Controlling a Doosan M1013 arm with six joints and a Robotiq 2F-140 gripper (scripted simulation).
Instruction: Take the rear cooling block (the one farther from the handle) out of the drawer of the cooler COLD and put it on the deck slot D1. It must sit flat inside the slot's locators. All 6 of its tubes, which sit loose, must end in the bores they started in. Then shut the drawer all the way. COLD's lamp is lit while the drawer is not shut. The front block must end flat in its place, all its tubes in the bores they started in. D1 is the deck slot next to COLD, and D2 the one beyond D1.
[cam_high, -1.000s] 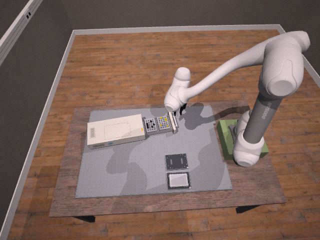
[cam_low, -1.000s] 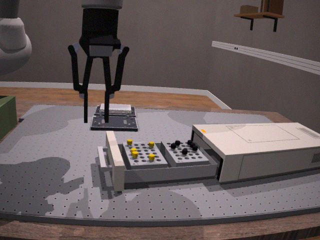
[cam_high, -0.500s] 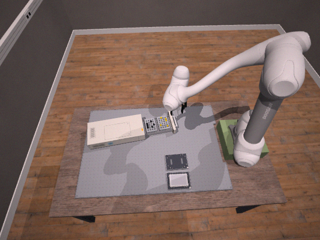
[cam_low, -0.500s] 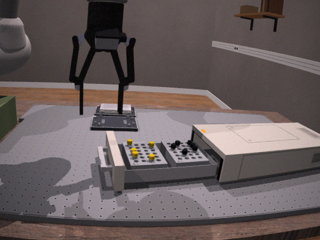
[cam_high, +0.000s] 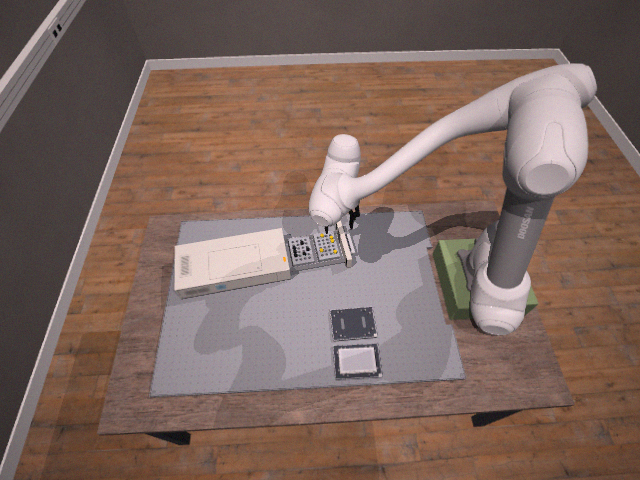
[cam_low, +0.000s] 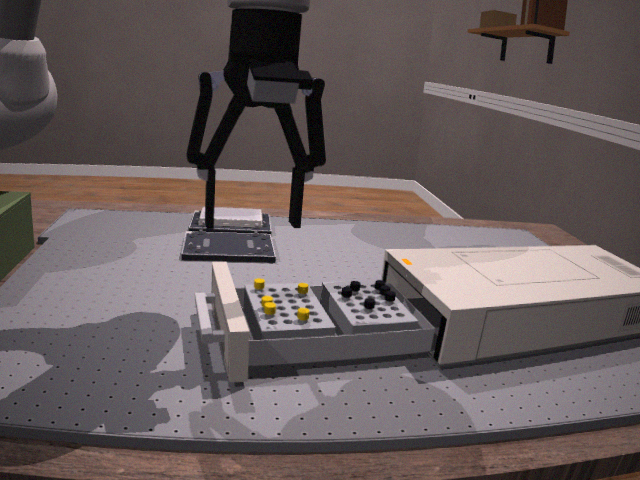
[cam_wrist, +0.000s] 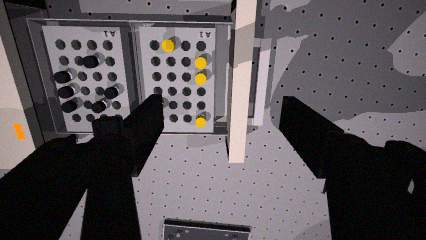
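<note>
The rear cooling block (cam_low: 373, 308), with black-capped tubes (cam_low: 368, 298), sits in COLD's open drawer (cam_low: 330, 346), beside the front block (cam_low: 287, 311) with yellow caps. My end effector (cam_low: 252, 217) hangs above them, fingers spread, gripping nothing. COLD (cam_high: 230, 268) lies toward the tabletop's left edge, its orange lamp (cam_low: 406, 261) lit.

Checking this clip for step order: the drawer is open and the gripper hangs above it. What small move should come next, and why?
Probably shift the open, empty gripper toward the cooler until it is over the rear block, the one with black-capped tubes. It now hangs high above the deck, nearer the yellow-capped front block and the drawer front, so it should line up before descending.
</note>
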